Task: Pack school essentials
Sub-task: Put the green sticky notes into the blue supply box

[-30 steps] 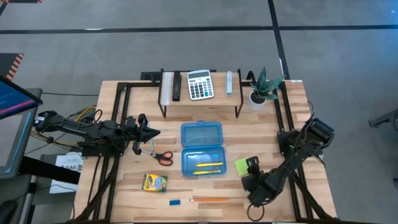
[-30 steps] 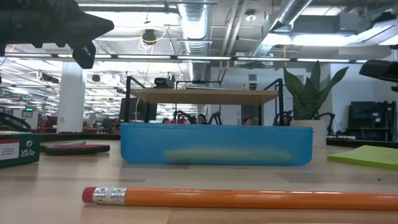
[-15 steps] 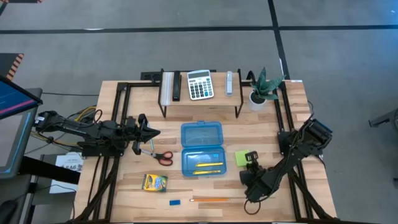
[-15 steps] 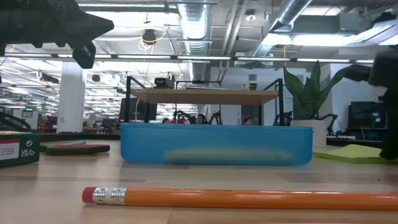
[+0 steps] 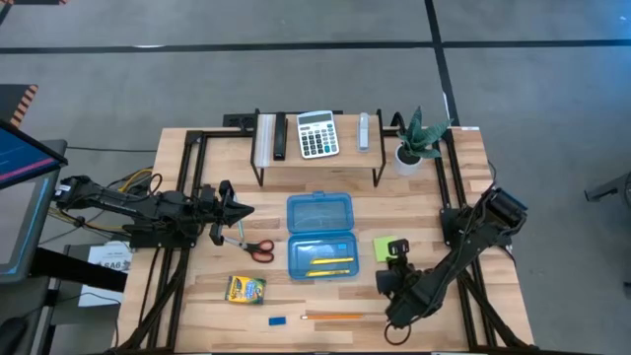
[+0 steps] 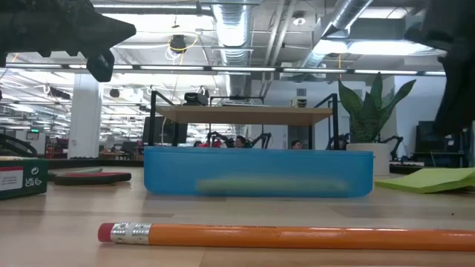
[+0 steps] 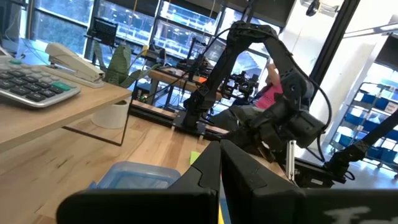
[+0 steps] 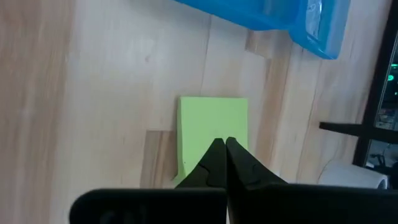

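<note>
Closing on the sticky notes [image 8: 213,127], the right gripper [image 8: 222,146] has gone from wide apart a sec ago to shut above the pad. In the low view the pad now tilts, one edge lifted off the table [image 5: 463,158], but it's not in the grip. Pad sits just right of the blue case [image 5: 320,237], which has its lid off w/ yellow pencils inside. Means pickup is still to do; after that comes a short carry over to the case. Left gripper [image 5: 242,210] waits shut above the scissors [image 5: 256,248]. Crayon box [image 5: 245,288], eraser [image 5: 277,319] & orange pencil [image 5: 333,317] not packed yet.
</note>
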